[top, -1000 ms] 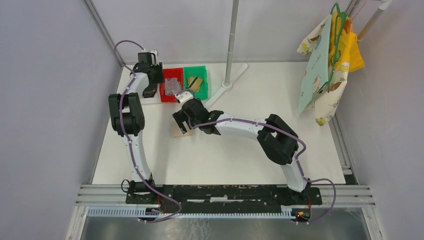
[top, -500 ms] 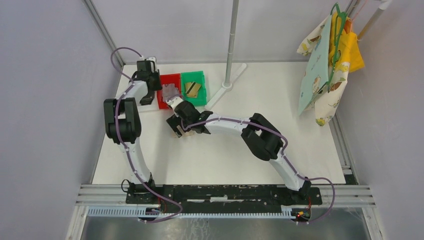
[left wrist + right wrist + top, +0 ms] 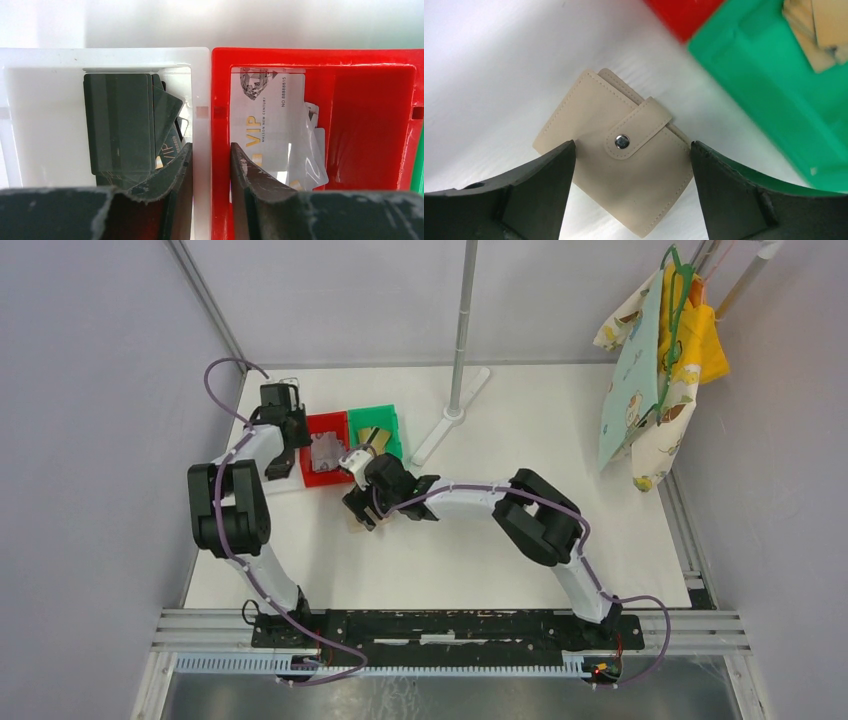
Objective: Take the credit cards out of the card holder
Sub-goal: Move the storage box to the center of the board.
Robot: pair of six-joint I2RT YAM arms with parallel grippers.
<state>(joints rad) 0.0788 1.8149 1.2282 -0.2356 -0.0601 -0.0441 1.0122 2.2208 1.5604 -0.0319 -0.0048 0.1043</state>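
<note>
Tan and soft, the card holder (image 3: 616,155) was seen lying flat on the table (image 3: 560,440), near a corner of the green bin (image 3: 764,100), with its flap fastened by the snap. Credit cards (image 3: 267,120) were already lying in the bins: silvery-white ones in the red bin (image 3: 370,120), dark ones in the white bin (image 3: 45,125), gold ones in the green bin. Whether any were left inside the closed holder could not be told.

The step in hand was judged to be the moving of the holder over the table, between the right gripper's fingers. The right gripper (image 3: 632,150) was held down at it with the jaws spread wide and the holder between them, one finger to each side of the holder and both touching its edges. The right arm was stretched low across the table toward the left, wrist turned down.

The left gripper (image 3: 211,150) was set astride the adjoining bin walls (image 3: 220,90), one finger inside each bin, the jaws drawn in until those walls appeared to be pinched; no card was held. The left arm was reached toward the far left of the table, elbow raised.

For the next move, a shift of the holder away from the bins would be called for, then the holder pinned and the snap flap pulled free, probably with the other arm's help.
</note>
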